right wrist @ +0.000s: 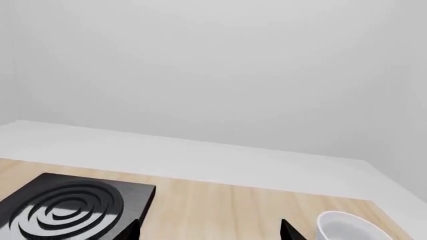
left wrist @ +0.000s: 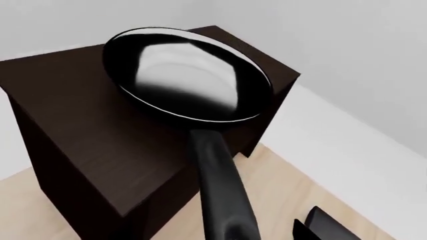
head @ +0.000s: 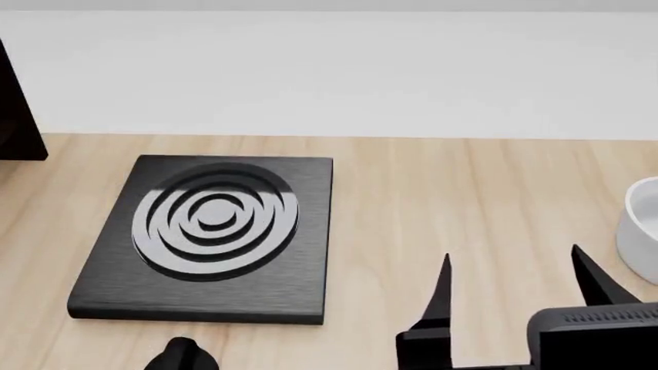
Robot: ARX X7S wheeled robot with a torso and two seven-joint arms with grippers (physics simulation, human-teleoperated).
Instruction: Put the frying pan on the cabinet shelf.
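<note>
Simulated kitchen: burner plate [head: 211, 235], bowl [head: 639, 230].

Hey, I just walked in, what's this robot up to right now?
It is moving a frying pan to a dark cabinet shelf. In the left wrist view the pan is over the cabinet's top, its handle running back toward the camera, so the left arm seems to be holding it, though the grip itself is out of sight. The right gripper hangs open and empty above the wooden counter, between the burner plate and a white bowl.
</note>
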